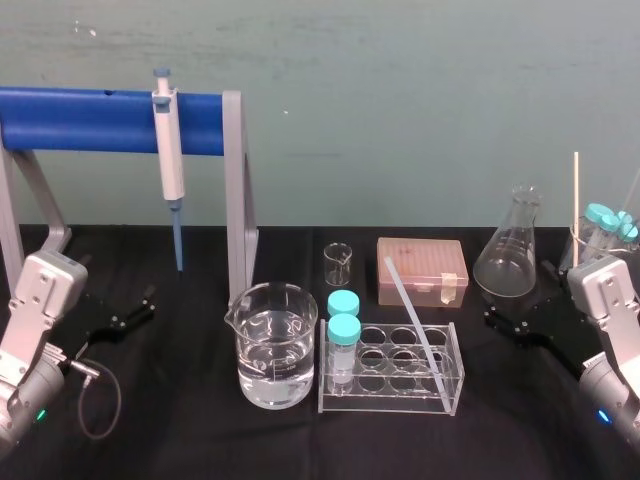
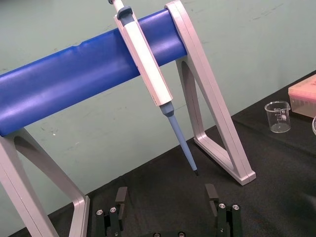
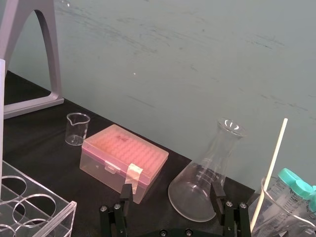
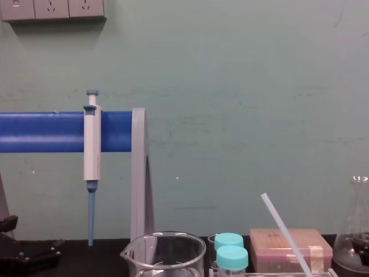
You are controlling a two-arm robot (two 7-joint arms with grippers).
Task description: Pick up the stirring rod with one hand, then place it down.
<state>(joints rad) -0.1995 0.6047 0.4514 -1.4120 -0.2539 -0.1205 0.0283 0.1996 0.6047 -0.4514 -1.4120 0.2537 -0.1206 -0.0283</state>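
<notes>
Fingers stand wide apart on left gripper (image 2: 166,196) and right gripper (image 3: 171,193) — the stirring rod (image 1: 411,310) leans in the clear rack (image 1: 385,405), apart from both.

Behind the black tabletop (image 1: 170,440) rises a plain pale green wall (image 1: 400,80) with faint scuff marks. High above the tabletop's left side, white power sockets (image 4: 52,8) sit on this wall.

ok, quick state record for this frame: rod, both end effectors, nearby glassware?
rod: leaning tilted in the rack, not held
left end effector: open, empty, low in front of the hanging pipette
right end effector: open, empty, low in front of the flask
beaker: holds clear liquid, just left of the rack
task stage: pick not begun
</notes>
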